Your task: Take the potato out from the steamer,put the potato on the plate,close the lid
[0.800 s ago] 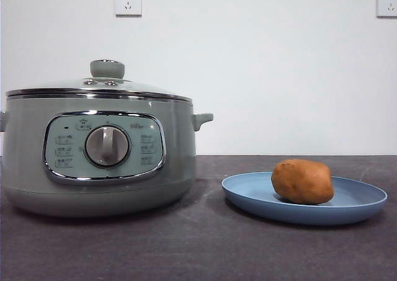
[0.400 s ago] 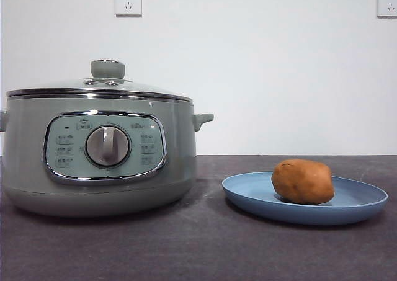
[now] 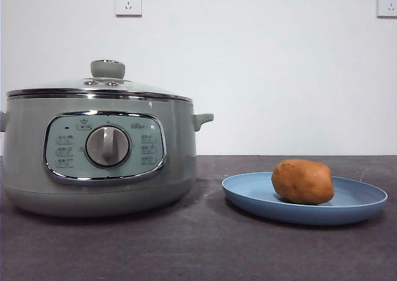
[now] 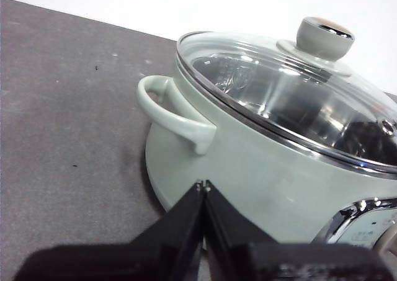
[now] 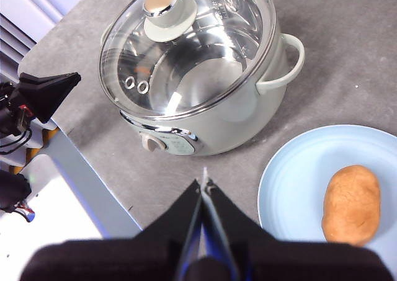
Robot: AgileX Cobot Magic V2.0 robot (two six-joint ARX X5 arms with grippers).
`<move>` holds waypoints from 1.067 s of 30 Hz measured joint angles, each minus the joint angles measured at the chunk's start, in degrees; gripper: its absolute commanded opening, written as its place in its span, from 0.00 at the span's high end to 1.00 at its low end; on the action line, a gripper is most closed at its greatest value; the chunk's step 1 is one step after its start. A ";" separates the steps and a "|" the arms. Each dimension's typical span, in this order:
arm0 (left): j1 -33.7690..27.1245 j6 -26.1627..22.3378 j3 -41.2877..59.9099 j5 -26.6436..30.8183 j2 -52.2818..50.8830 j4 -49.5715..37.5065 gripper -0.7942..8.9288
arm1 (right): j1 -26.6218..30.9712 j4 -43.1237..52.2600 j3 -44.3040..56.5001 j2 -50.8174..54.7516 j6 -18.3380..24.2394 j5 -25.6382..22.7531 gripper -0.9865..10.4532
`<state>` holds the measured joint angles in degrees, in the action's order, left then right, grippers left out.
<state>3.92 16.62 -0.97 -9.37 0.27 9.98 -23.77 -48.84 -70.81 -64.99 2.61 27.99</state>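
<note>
The orange-brown potato (image 3: 303, 181) lies on the blue plate (image 3: 360, 197), to the right of the sage-green steamer (image 3: 99, 151). The glass lid (image 3: 99, 85) with its green knob (image 3: 107, 68) sits closed on the steamer. In the right wrist view the potato (image 5: 351, 205) rests on the plate (image 5: 298, 169) beside the steamer (image 5: 248, 107). My right gripper (image 5: 205, 180) hangs shut and empty high above the table. My left gripper (image 4: 203, 185) is shut and empty, low beside the steamer's side handle (image 4: 173, 113). Neither gripper shows in the front view.
Two wall sockets (image 3: 128, 2) sit on the white wall behind. The dark grey tabletop (image 3: 205, 250) stretches in front of the steamer and plate. The other arm's black gripper (image 5: 46, 92) and the white table edge show in the right wrist view.
</note>
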 measured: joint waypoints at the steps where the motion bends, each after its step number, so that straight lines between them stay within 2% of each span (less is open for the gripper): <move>1: -0.02 0.00 0.00 0.00 0.00 0.00 0.92 | 0.37 -0.07 0.00 0.46 0.02 0.04 0.91; 3: -0.02 0.00 0.00 0.00 0.00 0.00 0.92 | 2.21 0.07 0.00 2.51 2.12 -0.46 0.91; 6: -0.02 0.00 0.00 0.00 0.00 0.00 0.92 | 7.41 2.12 0.57 7.78 7.93 -0.96 0.91; 8: -0.02 0.00 0.00 0.02 0.00 0.00 0.92 | 11.61 5.22 2.25 11.98 9.25 -0.96 0.91; 14: -0.02 0.00 0.00 0.02 0.00 0.00 0.92 | 28.11 21.16 16.76 26.32 5.66 -1.70 0.91; 16: -0.02 0.00 0.00 0.02 0.00 0.00 0.92 | 31.10 27.12 23.21 30.49 5.03 -3.39 0.91; 19: -0.02 0.00 0.00 0.02 0.00 0.00 0.92 | 31.74 36.02 33.66 35.78 3.72 -6.86 0.91; 24: 0.00 0.00 0.00 0.02 0.00 0.00 0.92 | 31.63 48.57 50.93 42.73 -0.92 -7.76 0.91; 28: -0.02 0.00 0.00 0.02 0.00 0.00 0.92 | 28.79 53.16 61.53 47.65 -5.49 -12.44 0.91; 32: -0.02 0.00 0.00 0.02 0.00 0.00 0.92 | 23.39 53.13 67.78 52.35 -9.01 -18.67 0.91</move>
<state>3.90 16.62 -0.97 -9.34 0.27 9.98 -0.38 4.29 -3.03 -12.64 -6.39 9.32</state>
